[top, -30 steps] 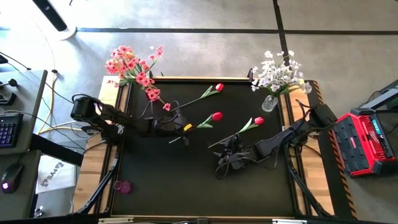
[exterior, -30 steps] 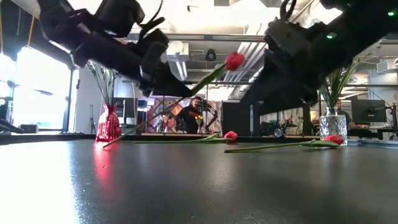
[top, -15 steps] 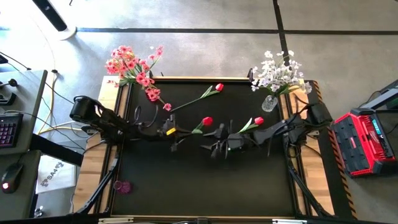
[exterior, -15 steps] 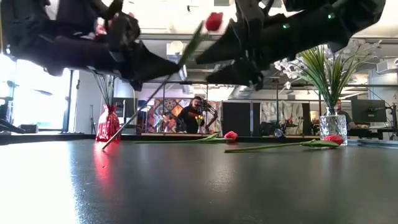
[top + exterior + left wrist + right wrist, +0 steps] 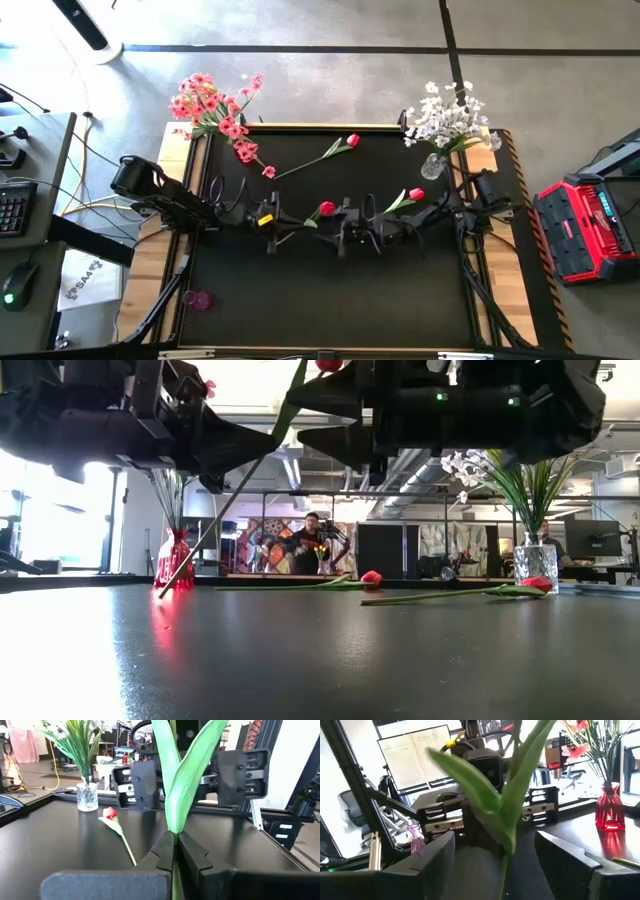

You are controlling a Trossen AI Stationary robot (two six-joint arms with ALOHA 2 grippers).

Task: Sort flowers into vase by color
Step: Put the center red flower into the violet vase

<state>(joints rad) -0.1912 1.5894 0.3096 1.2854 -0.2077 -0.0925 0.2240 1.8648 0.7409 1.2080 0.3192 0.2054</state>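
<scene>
My left gripper point(image 5: 272, 215) is shut on a red tulip whose bud point(image 5: 326, 208) sits high over the black table's middle. Its green leaves point(image 5: 182, 780) rise just past the fingers. My right gripper point(image 5: 343, 228) faces it from the right, open. Its two fingers stand on either side of the leaves point(image 5: 507, 805) without touching them. Two more red tulips point(image 5: 352, 141) point(image 5: 416, 195) lie flat on the table. Pink flowers point(image 5: 215, 108) stand in a red vase point(image 5: 173, 560) at the far left, white flowers point(image 5: 445, 118) in a clear vase point(image 5: 433, 166) at the far right. My left gripper pinches the tulip's thin stem point(image 5: 174, 862) between its two fingers, just below the leaves. The fingers lie level, pointing toward the table's right, across the stem. The tulip is slanted, bud up, and its lower end point(image 5: 165, 590) hangs down toward the table's left.
The table has wooden side rails point(image 5: 172, 250). A red toolbox point(image 5: 590, 228) stands on the floor to the right, a desk with keyboard and mouse point(image 5: 15, 205) to the left. A small pink vase stands near the front left corner. A person point(image 5: 312, 545) shows far behind.
My left gripper has drawn back toward the table's left and levelled out, swinging the tulip more upright, bud higher. My right gripper has moved left and toward the far edge, tipped up from pointing down to level, and brought its open fingers around the tulip's leaves.
</scene>
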